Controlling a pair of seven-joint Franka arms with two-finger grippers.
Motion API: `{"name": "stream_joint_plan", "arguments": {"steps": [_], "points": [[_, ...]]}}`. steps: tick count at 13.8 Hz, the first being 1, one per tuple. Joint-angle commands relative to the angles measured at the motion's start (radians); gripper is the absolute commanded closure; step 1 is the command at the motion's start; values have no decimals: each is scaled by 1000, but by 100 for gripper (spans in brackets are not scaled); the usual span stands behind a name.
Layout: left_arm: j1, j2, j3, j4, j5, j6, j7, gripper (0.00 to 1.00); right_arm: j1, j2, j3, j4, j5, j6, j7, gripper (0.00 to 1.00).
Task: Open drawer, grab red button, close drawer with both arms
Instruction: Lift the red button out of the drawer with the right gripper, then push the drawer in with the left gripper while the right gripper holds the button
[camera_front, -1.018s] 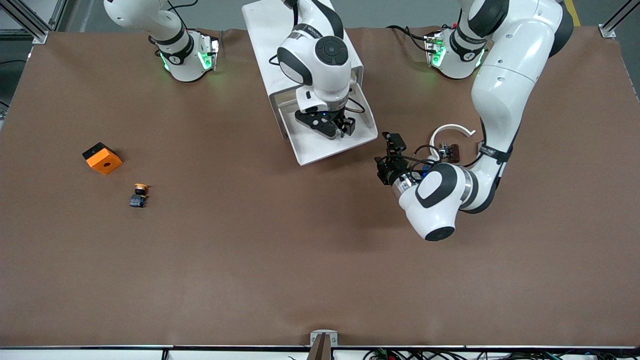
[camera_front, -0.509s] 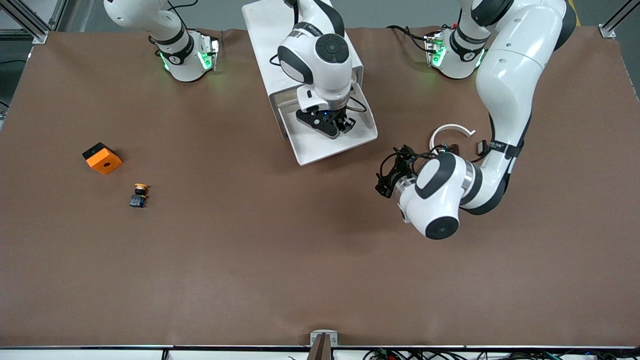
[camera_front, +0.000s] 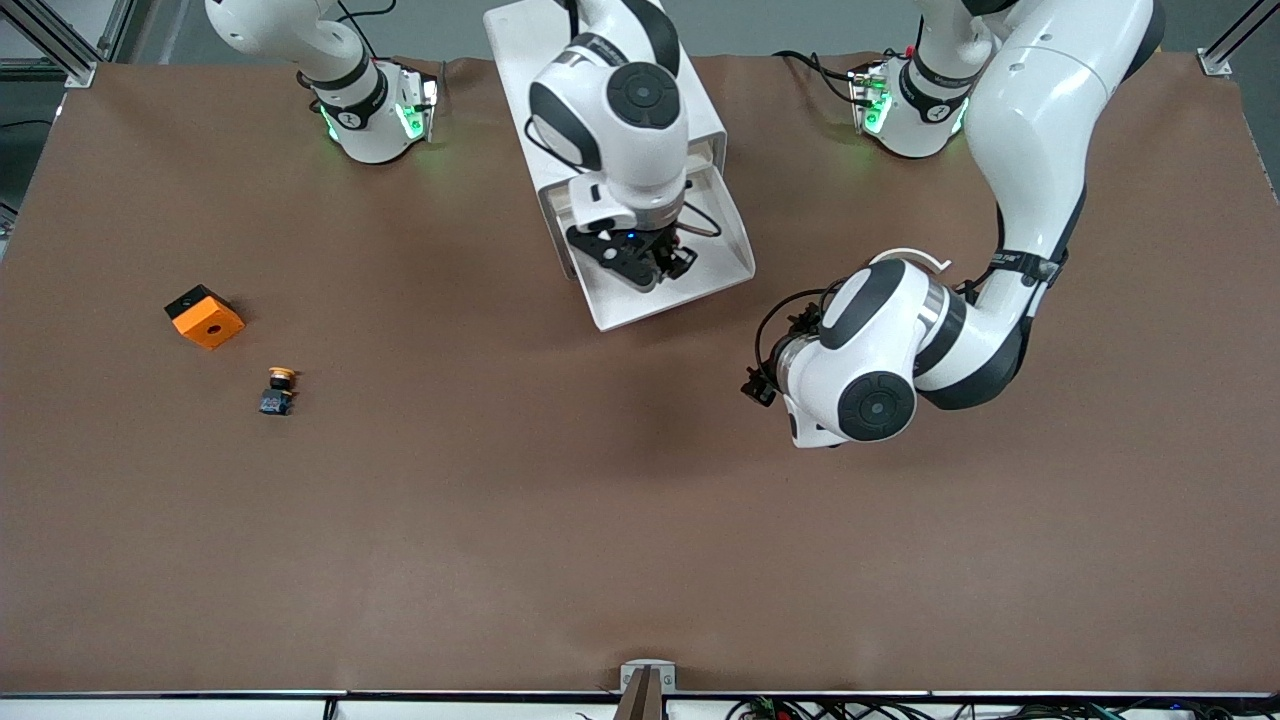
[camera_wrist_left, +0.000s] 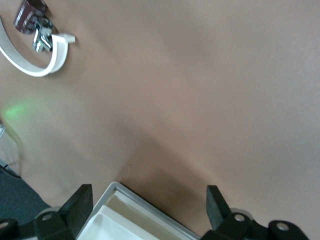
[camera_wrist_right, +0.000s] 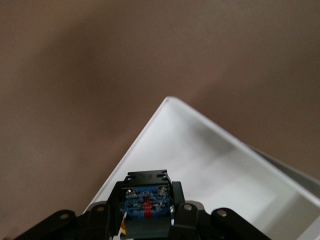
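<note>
- Button (camera_wrist_right: 146, 205): you have it clamped in the right gripper (camera_front: 655, 262), held over the open drawer (camera_front: 722, 268). The right wrist view shows its dark blocky body with blue terminal face and small screws between the pads; the cap is not visible there.
- Handling, as a judgement: expect a small, light, rigid plastic part. It should not crush or flex, but the moulded body looks smooth, so a shallow pinch could let it twist or slip.
- Hold: the flat sides of the blocky body are your best faces, and that appears to be where the pads sit. Avoid the round cap and collar, which would roll between flat pads, and avoid pressing on the terminal screws.
- Left gripper (camera_wrist_left: 145, 210): its fingers stand wide apart with nothing between them, over the bare mat (camera_front: 560, 500) near the drawer's corner toward the left arm's end. The white ring (camera_wrist_left: 37, 65) with a small clip lies on the mat nearby.
- Do not confuse your part with the yellow-capped button (camera_front: 278, 390) or the orange cube (camera_front: 205, 316), both lying well apart from the drawer toward the right arm's end.
- Drawer is not yet shut; carry the button clear of its walls before you push.
</note>
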Motion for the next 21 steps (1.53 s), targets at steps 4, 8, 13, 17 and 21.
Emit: {"name": "stream_joint_plan", "arguments": {"steps": [4, 8, 13, 17, 21], "points": [[35, -65, -18, -44, 29, 16, 72, 0, -278, -127, 13, -77, -8, -113, -434, 100], [35, -67, -27, -45, 31, 16, 97, 0, -465, -124, 13, -133, -14, -74, -711, 100], [32, -71, -33, -50, 64, 31, 140, 0, -586, -130, 12, -352, -20, 177, -919, 100], [31, -105, -53, -105, 92, 140, 236, 0, -692, -124, 13, -479, -28, 389, -1077, 100], [34, -151, -55, -206, 89, 318, 256, 0, -728, -77, 13, -530, -28, 493, -1083, 100]]}}
